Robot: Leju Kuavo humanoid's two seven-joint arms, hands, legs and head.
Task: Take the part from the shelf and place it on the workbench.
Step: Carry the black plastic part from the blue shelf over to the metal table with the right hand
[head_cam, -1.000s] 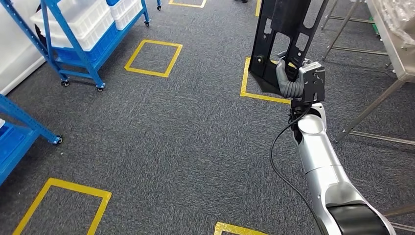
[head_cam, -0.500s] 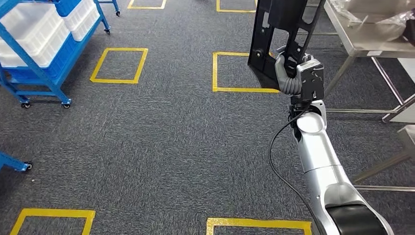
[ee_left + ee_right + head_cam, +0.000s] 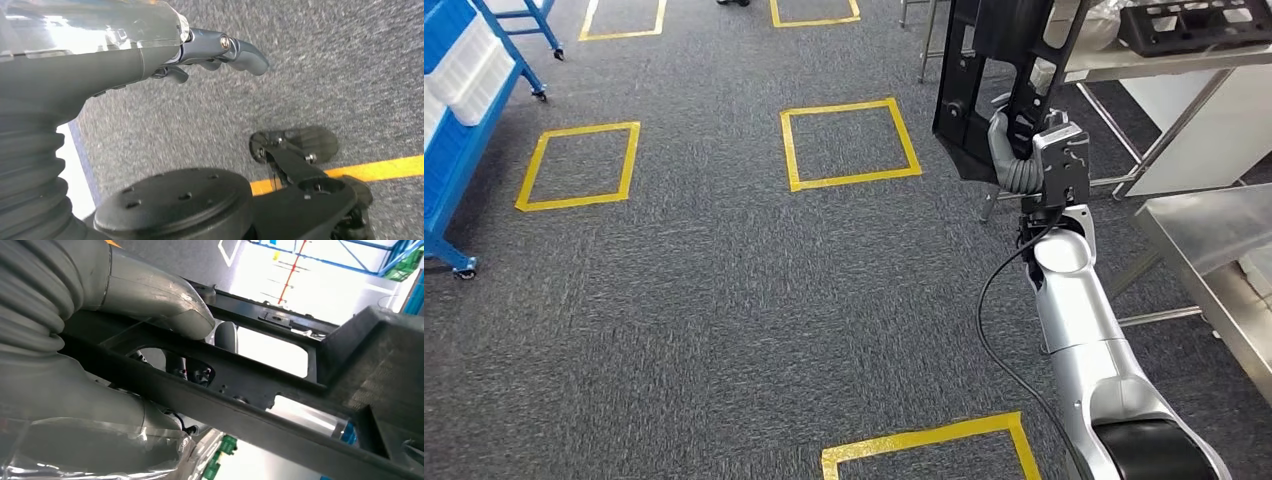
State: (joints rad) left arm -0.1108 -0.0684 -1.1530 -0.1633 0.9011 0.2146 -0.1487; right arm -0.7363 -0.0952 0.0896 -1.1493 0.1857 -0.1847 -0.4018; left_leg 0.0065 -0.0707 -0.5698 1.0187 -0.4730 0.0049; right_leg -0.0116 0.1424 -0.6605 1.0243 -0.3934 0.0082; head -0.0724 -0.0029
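My right hand (image 3: 1016, 150) grips a large black plastic frame part (image 3: 994, 70), held upright in front of me and reaching past the top of the head view. In the right wrist view the thumb (image 3: 165, 300) and the darker fingers wrap a bar of the black part (image 3: 280, 390). A metal workbench (image 3: 1164, 60) stands ahead to the right, with a similar black part (image 3: 1189, 22) lying on it. My left hand (image 3: 220, 50) hangs over the grey carpet with its fingers loosely curled and nothing in them.
A second steel table (image 3: 1224, 260) stands close at my right. Yellow tape squares (image 3: 849, 142) mark the grey carpet ahead. A blue shelf trolley (image 3: 459, 110) with white bins is at the far left. The workbench legs (image 3: 1114, 130) stand behind the held part.
The camera has turned right: the blue shelves slid off to the left and the workbench and steel table came into view. The right hand keeps holding the black part the same way.
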